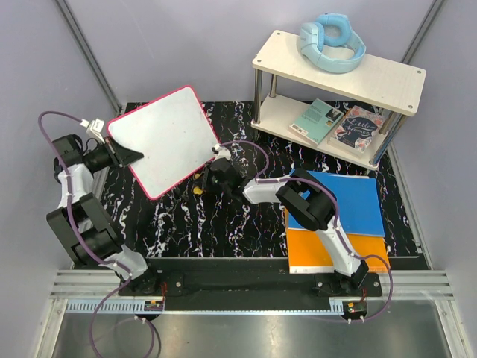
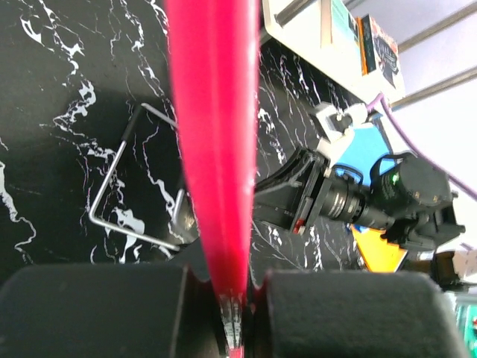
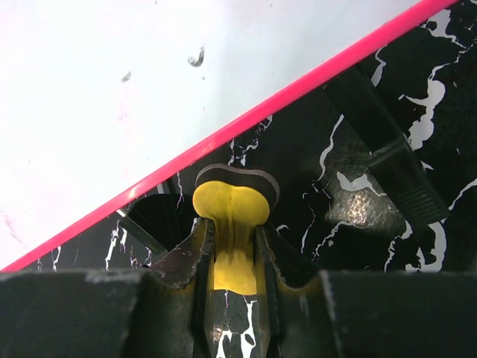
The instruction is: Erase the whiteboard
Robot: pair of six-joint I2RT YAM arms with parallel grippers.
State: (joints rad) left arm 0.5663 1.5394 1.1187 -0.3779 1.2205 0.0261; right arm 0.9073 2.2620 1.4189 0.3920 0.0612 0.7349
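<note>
"Whiteboard [image 1: 165, 142] first: where is it, and who has it?"

"It's over the left part of the desk [image 1: 223, 224], tilted up off the surface rather than lying flat. The left claw [image 1: 130, 155] is at the board's left edge, pressed together on the pink rim. Its own camera shows the rim running straight into the pinch. Under the board lies a bent wire stand [image 2: 119, 186]; I cannot tell whether the board touches it."

"And the writing?"

"Mostly gone, I'd judge. From above, the face looks blank. Close up, one small dark hooked mark [image 3: 196, 57] shows not far in from the board's lower right edge, with a tiny speck [image 3: 127, 76] beside it."

"What does the right side have?"

"The right claw [image 3: 232, 239] sits just off that lower right edge, clamped on a yellow eraser [image 3: 231, 201] with a dark felt face. The felt is just beside the rim, over the desk and not on the white surface."

"Done, then?"

"Nearly, in my view. The bulk of the face is clean. What is left is to bring the felt onto the board and wipe that last mark and the speck."
</note>
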